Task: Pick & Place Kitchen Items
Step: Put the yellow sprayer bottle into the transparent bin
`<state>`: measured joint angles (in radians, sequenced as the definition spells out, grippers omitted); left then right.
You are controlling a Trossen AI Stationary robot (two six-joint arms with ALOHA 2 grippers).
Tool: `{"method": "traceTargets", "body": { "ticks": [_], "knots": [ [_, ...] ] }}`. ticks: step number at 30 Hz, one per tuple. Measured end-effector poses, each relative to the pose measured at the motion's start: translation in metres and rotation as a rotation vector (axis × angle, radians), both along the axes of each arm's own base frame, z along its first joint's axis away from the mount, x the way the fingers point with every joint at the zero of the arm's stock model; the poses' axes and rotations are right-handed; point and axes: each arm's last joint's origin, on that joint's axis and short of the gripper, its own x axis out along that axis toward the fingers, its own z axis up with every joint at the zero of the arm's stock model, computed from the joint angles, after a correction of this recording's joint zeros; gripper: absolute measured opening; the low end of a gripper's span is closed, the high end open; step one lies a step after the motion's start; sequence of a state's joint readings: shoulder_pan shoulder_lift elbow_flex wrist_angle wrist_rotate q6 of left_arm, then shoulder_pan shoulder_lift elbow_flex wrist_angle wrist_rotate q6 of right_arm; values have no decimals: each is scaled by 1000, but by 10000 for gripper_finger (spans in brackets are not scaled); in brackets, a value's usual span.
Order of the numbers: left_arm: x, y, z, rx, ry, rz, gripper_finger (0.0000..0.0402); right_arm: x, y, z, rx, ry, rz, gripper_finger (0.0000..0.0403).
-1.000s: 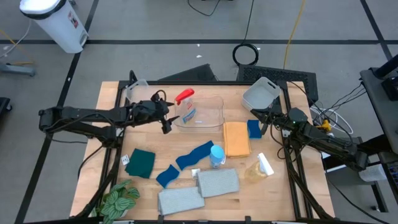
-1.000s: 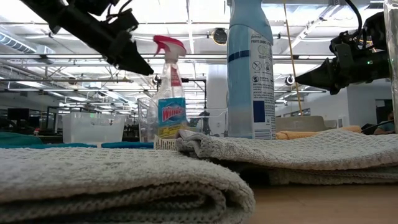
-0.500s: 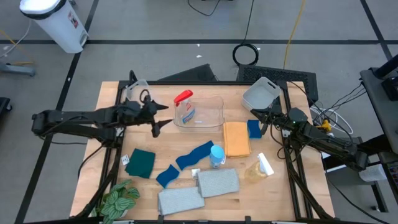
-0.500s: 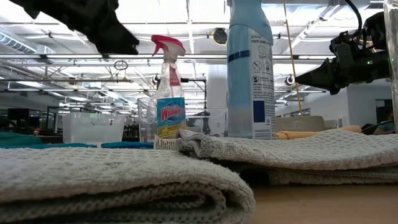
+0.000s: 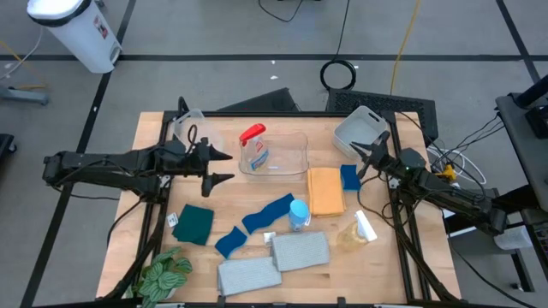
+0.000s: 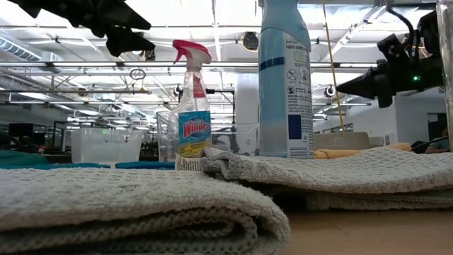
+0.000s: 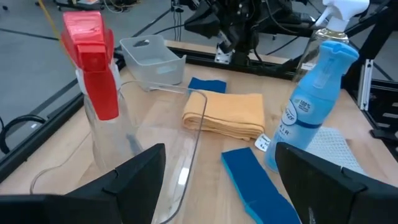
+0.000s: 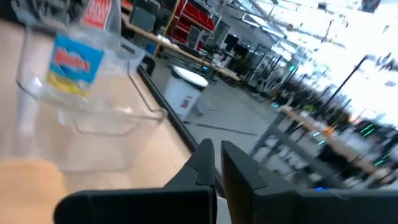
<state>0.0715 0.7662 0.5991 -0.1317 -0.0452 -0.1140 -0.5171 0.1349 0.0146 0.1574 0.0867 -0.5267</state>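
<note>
The left claw (image 5: 218, 165) is hanging above the table (image 5: 154, 128) with its two fingers spread wide and nothing between them, pointing toward the table's middle. The red-trigger bottle (image 5: 255, 147) is standing upright inside the clear tub (image 5: 295, 158), just beyond the claw's tips and a little toward the table's far edge. The rest of the items are lying toward the near edge, off to the claw's side: the blue cloth (image 5: 267, 213), the blue-capped bottle (image 5: 298, 212) and the teal cloth (image 5: 194, 223). The cloth's long axis is running diagonally across the claw's line of reach, so a grasp there would probably need the wrist turned. The right claw (image 5: 360, 151) is turning at the far right with its fingers pressed together, near the folded orange cloth (image 5: 325, 190), and is the nearer arm for that side.
</note>
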Motion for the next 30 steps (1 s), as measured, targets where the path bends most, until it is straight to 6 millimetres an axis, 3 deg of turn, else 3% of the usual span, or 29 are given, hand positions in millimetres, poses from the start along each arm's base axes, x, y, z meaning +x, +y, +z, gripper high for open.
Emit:
{"method": "traceTargets", "body": {
  "ticks": [6,14,17,22,30],
  "knots": [
    [0,0,0,0,1,0,308,-1,-1,0,-197,146,-50,4],
    [0,0,0,0,5,0,308,0,-1,0,-208,153,-33,4],
    [0,0,-1,0,6,0,308,2,4,1,-92,49,130,4],
    [0,0,-1,1,7,3,308,4,16,18,89,-215,557,4],
    [0,0,-1,3,7,8,308,-17,38,59,18,-518,1054,4]
  ]
}}
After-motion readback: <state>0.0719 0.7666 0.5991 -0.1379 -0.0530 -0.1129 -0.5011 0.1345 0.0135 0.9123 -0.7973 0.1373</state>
